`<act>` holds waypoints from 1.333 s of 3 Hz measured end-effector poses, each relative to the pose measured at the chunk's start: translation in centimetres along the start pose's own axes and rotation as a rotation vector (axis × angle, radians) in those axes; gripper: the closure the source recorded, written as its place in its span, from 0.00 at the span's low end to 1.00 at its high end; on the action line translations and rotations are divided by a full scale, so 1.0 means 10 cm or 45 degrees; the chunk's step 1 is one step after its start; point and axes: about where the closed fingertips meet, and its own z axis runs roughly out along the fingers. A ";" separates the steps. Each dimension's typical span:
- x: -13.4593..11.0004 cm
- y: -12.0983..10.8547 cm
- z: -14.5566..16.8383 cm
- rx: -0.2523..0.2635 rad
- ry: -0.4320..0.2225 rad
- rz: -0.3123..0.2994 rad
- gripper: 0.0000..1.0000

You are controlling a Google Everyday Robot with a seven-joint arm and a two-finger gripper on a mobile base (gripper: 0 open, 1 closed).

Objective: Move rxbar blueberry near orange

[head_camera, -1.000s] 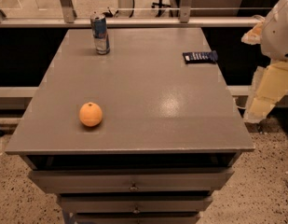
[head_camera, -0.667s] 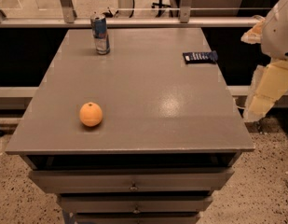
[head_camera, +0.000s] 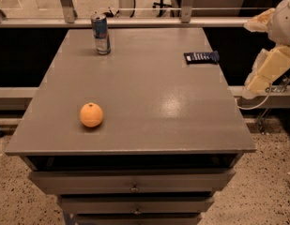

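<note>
Noting movement since a second ago: keeping the end effector moving just off the right edge of the desk, beyond its rim, with fruit, bar and can lying exactly where they were. Keeping the end effector fully open, holding nothing.

Finding the rxbar blueberry lying flat to the end effector's left and slightly farther back, close to the desk's right edge, touching nothing else. Finding the orange sitting far to the end effector's left and nearer the camera, toward the front-left corner, well apart from the bar. Spotting a blue-and-silver can standing upright far to the left and behind, near the back edge.

Looking over a plain grey, matte top, catching a pale glare patch between the end effector and the orange. Seeing drawers stacked beneath the front edge, speckled floor spreading below the end effector, a pale rail running behind the back edge, and a white cable drooping under the end effector. Leaving a broad stretch of grey top lying between bar and orange.
</note>
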 end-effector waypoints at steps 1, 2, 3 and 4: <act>-0.21 -0.22 0.27 -0.019 -0.135 -0.036 0.00; -0.48 -0.53 0.71 -0.041 -0.223 -0.024 0.00; -0.63 -0.70 1.04 -0.021 -0.230 0.041 0.00; -0.68 -0.91 1.38 0.016 -0.212 0.143 0.00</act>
